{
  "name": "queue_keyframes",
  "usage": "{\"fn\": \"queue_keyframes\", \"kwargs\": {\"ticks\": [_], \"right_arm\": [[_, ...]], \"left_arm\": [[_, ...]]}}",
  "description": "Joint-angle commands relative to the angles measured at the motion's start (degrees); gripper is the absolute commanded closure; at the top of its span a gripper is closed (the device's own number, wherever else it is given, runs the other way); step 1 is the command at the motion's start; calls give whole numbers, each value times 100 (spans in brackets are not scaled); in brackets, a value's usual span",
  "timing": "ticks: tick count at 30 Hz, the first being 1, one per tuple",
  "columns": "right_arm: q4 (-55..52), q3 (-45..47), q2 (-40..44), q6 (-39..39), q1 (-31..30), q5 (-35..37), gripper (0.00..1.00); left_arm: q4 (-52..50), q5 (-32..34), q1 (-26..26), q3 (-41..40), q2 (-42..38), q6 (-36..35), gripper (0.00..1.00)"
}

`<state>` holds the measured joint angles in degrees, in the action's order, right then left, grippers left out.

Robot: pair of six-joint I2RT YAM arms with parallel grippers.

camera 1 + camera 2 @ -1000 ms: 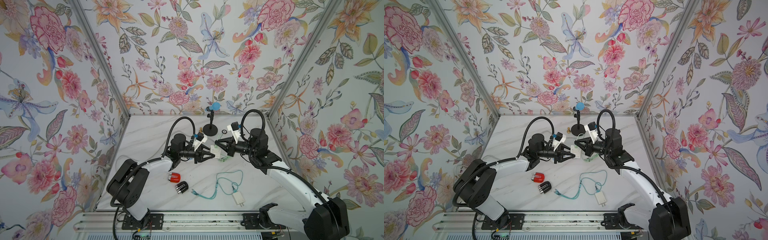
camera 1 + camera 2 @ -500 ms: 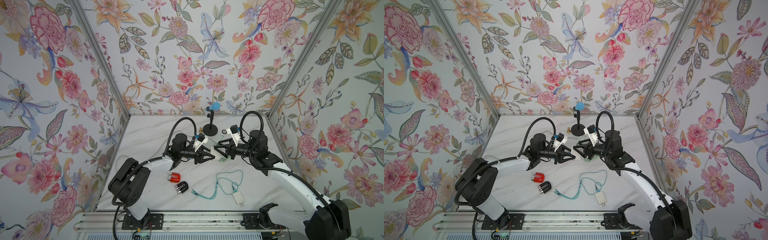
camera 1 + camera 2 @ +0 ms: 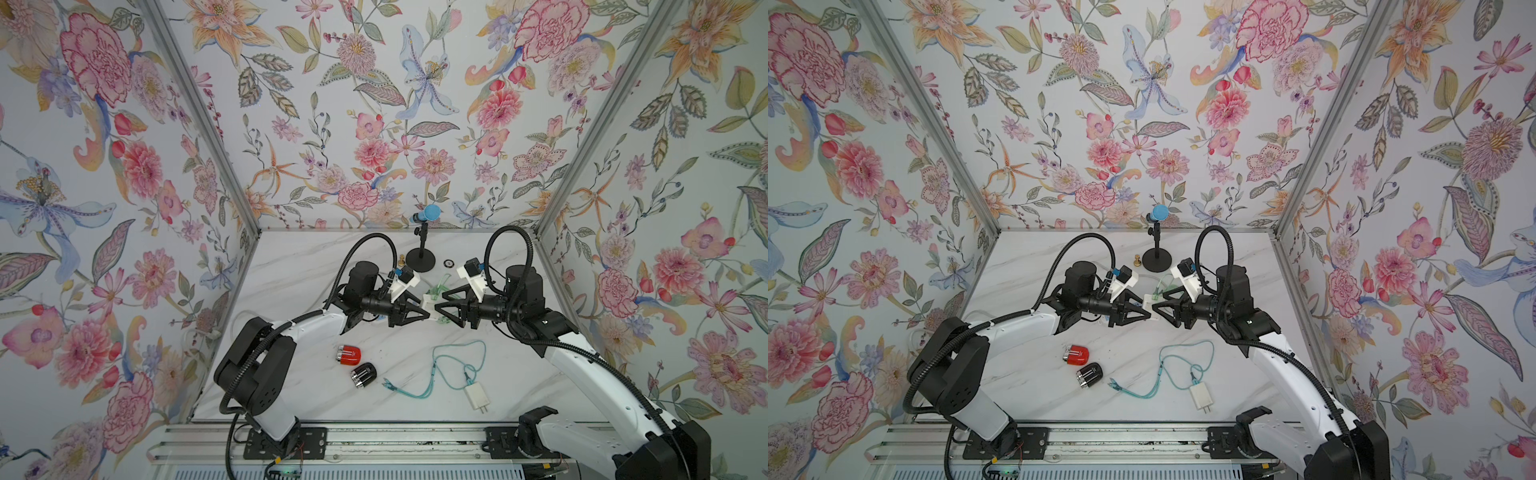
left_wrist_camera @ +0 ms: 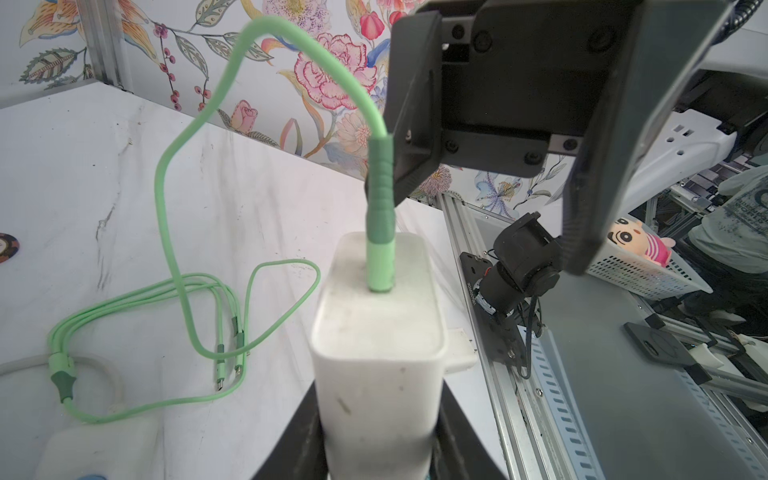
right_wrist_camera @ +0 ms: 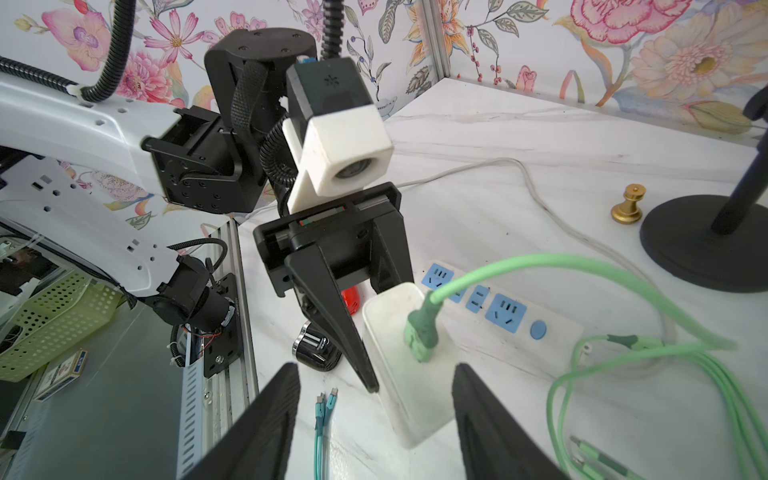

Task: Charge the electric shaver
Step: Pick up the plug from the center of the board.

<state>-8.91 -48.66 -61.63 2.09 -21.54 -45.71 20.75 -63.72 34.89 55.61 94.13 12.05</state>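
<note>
My left gripper (image 3: 424, 308) (image 4: 378, 440) is shut on a white charger block (image 3: 428, 300) (image 4: 378, 332), held above the table. A green cable's plug (image 4: 380, 249) (image 5: 422, 332) sits in the block's end face. My right gripper (image 3: 439, 302) (image 5: 376, 370) faces the block with its jaws open. One of its fingers (image 4: 411, 124) stands just beside the plug, gripping nothing. A red electric shaver (image 3: 348, 354) and a black one (image 3: 363, 374) lie on the table nearer the front, apart from both grippers.
A white power strip (image 5: 507, 316) with blue sockets lies under the grippers. A teal cable (image 3: 449, 365) with a white plug adapter (image 3: 477, 397) lies at the front right. A microphone stand (image 3: 420, 262) and a brass knob (image 5: 629, 205) stand at the back.
My right gripper has opened and let go of the green plug, which now stays in the block. The left gripper keeps its hold on the block.
</note>
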Motion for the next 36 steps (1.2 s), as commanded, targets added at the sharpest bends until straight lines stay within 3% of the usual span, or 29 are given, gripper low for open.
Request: {"fn": "queue_keyframes", "kwargs": {"ticks": [1, 24, 36], "right_arm": [[-144, 54, -89, -274, 33, -131, 38], [119, -2, -396, -324, 25, -299, 38], [653, 120, -667, -88, -88, -481, 44]], "left_arm": [[-227, -131, 27, 247, -254, -286, 100], [-503, -158, 107, 326, -406, -432, 100], [-515, -167, 182, 433, -413, -405, 100]]}}
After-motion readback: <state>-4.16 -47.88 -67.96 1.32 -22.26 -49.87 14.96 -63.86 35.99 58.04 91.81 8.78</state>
